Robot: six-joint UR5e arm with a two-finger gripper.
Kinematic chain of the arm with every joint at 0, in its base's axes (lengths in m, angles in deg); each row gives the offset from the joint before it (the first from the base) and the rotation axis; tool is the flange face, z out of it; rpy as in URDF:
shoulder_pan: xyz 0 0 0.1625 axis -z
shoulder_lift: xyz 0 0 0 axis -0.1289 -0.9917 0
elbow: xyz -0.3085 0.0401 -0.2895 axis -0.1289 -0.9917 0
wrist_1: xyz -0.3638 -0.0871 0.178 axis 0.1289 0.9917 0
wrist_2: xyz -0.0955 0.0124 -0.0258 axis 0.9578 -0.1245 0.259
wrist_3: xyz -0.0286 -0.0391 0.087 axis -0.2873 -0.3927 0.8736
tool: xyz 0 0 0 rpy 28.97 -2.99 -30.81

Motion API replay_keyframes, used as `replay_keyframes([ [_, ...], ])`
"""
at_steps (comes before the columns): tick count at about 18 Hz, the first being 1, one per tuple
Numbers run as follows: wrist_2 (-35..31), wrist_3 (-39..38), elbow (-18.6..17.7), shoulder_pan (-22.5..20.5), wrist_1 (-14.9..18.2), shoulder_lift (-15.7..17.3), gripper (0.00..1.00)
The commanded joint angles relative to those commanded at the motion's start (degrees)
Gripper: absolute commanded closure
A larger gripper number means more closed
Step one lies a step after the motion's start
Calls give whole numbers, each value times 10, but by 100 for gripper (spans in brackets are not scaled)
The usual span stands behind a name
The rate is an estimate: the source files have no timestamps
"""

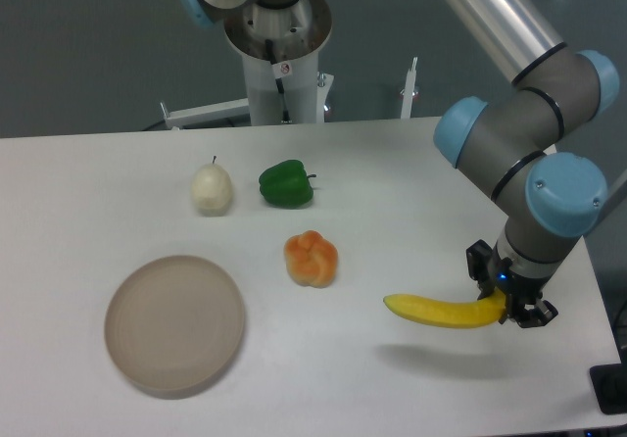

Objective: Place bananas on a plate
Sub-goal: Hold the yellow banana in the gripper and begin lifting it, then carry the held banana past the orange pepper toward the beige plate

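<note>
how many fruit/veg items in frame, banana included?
4. Banana at right, lifted above the table, one end in the gripper. Orange fruit at centre. Green pepper behind it. Pale fruit left of the pepper. Plate holds none. Nothing looks hidden.

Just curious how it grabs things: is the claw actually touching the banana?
Touching. The fixed camera shows the gripper closed on the banana at its right end, lifted above its shadow.
</note>
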Motion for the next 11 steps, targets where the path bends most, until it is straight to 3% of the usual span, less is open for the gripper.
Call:
replay_keyframes([
  [7,0,-16,2,5,-3,-5,69],
  [11,2,-35,-3,39,-3,0,70],
])
